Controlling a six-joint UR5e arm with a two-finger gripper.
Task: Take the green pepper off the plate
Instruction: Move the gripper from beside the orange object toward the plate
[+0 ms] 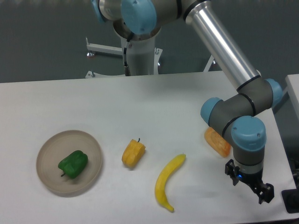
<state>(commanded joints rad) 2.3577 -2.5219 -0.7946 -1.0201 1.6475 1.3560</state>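
Glossy, lumpy green pepper [73, 164] lies on the beige plate [49, 147].

No text, label, brand, number or sign is showing readably anywhere in this view.
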